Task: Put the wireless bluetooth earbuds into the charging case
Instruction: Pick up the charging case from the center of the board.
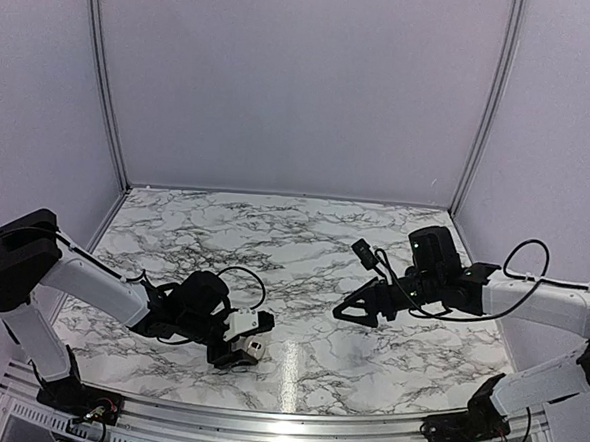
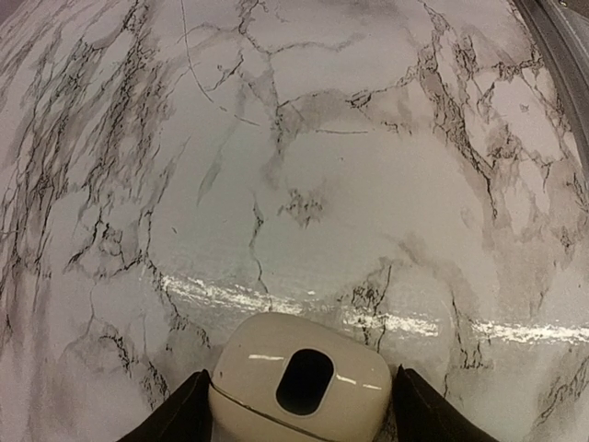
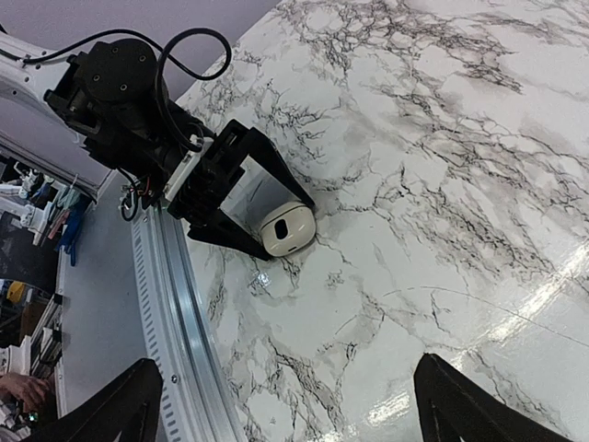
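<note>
The left end effector [image 3: 281, 226] is closing on the cream-white rounded plastic charging case [image 2: 304, 382], one finger at each side, at the near edge of the marble-patterned bench [image 1: 304, 242]. The case lid appears shut. The right end effector [image 3: 283, 373] hangs open and empty, well apart. No black earbuds are visible in any view, so insertion cannot be confirmed.

Cream-white charging case [image 2: 304, 382], dark oval recess on top, sits on marble table [image 2: 304, 184]. Left gripper [image 2: 301, 416] is closing on it, one finger at each side.
</note>
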`<state>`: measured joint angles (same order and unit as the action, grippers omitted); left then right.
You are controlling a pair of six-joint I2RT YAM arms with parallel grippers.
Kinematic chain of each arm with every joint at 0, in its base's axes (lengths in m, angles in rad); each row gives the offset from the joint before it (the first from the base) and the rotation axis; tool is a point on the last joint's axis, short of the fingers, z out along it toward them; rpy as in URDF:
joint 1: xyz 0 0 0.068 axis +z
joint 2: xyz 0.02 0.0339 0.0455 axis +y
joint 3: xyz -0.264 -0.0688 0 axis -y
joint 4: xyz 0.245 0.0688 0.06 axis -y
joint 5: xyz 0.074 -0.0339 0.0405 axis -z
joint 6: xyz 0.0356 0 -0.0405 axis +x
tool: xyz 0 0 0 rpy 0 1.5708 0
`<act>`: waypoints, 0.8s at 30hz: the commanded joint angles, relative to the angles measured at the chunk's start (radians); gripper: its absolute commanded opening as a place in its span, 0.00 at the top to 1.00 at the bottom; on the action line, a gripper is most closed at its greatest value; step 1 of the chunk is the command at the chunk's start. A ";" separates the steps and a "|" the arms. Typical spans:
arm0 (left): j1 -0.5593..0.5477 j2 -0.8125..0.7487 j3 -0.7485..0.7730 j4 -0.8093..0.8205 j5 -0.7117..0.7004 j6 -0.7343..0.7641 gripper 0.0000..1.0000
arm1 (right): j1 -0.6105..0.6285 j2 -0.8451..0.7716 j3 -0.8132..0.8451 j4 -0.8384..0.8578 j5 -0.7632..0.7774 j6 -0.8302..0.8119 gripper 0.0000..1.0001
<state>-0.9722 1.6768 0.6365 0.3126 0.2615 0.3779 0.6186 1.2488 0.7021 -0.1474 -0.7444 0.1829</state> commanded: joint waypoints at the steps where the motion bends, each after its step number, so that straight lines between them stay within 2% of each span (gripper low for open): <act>1: 0.004 0.016 -0.022 -0.032 -0.036 0.010 0.34 | -0.008 0.027 0.018 0.026 -0.032 0.002 0.04; 9: -0.010 -0.045 -0.026 -0.032 -0.076 -0.003 0.46 | -0.007 0.117 0.022 0.073 -0.049 0.016 0.07; 17: -0.071 -0.150 0.003 -0.046 -0.181 0.012 0.49 | -0.005 0.204 0.027 0.163 -0.067 0.108 0.16; 24: -0.140 -0.189 0.110 -0.163 -0.253 0.087 0.49 | 0.057 0.291 0.049 0.258 -0.163 0.189 0.21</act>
<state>-1.0767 1.5063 0.6739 0.2321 0.0700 0.4088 0.6323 1.4963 0.7044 0.0204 -0.8318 0.3084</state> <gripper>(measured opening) 0.609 0.804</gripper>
